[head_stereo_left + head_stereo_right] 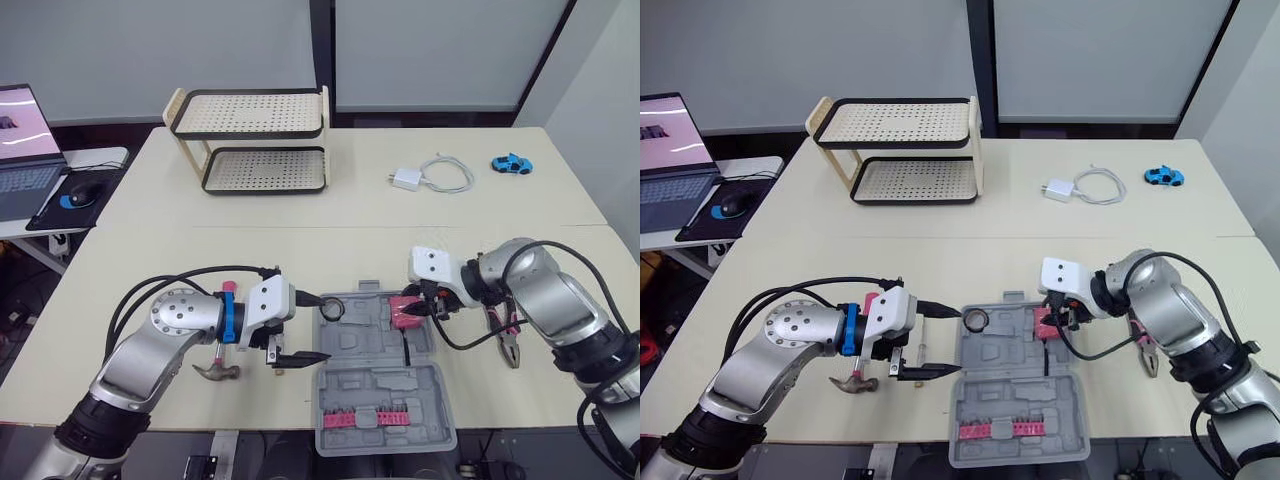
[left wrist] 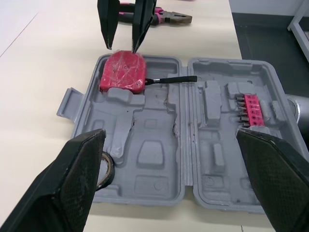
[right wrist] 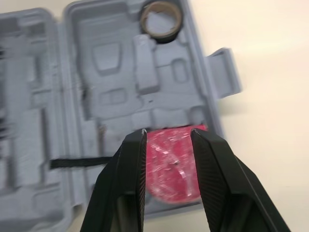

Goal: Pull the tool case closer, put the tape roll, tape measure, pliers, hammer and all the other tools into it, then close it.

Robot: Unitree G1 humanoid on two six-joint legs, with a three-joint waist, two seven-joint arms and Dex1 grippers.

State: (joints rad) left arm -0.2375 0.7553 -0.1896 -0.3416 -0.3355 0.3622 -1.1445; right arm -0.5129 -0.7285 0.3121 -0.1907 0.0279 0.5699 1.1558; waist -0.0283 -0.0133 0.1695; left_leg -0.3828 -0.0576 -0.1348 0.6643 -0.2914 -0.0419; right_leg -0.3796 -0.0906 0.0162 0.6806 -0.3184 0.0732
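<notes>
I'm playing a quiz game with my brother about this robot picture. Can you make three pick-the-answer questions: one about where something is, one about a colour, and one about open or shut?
1. Where are the pliers?
A) on the table beside the tool case
B) inside the case
C) on the rack

2. What colour is the tape measure?
A) green
B) pink
C) yellow

3. How is the tool case?
A) open
B) shut
C) standing on its side

Answers:
1 A: they lie on the table, on the robot's right of the case.
2 B: it looks pink against the grey tray.
3 A: both halves lie flat, with their slots showing.
</notes>
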